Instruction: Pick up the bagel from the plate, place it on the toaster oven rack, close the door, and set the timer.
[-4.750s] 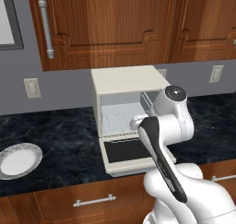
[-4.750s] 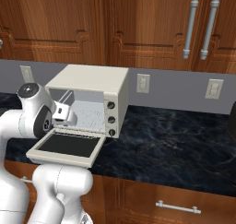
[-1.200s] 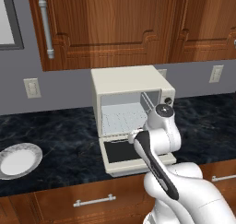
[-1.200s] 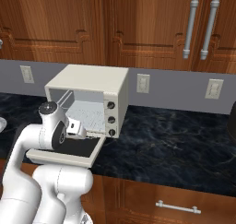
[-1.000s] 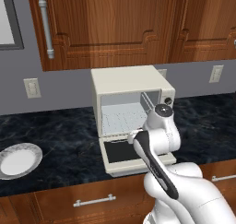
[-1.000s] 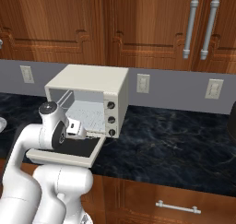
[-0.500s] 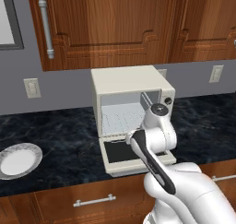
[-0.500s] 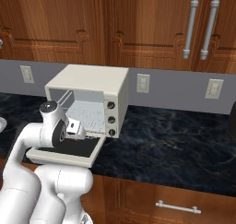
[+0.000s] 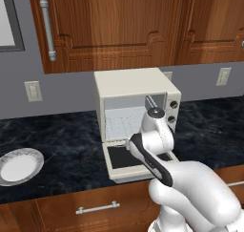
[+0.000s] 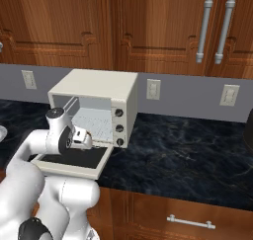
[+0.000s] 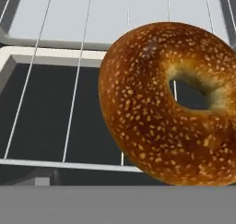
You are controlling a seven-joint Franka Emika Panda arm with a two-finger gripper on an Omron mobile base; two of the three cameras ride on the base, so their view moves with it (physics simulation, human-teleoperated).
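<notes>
The sesame-flecked golden-brown ring bagel (image 11: 173, 105) lies immediately ahead of the tool (image 10: 85, 138), tilted, its hole off to one side. It rests on the thin silver wire rack (image 11: 76, 94), above the dark glass panel of the cream drop-down door (image 10: 69, 160), which hangs open and level. The tool's jaws stand wide, gripping nothing, so the bagel appears released. Beyond stands the boxy cream toaster oven (image 9: 136, 85). Far left on the dark marbled worktop (image 9: 62, 140) sits the round white plate (image 9: 19, 165). Judged next: withdraw, then lift the door.
</notes>
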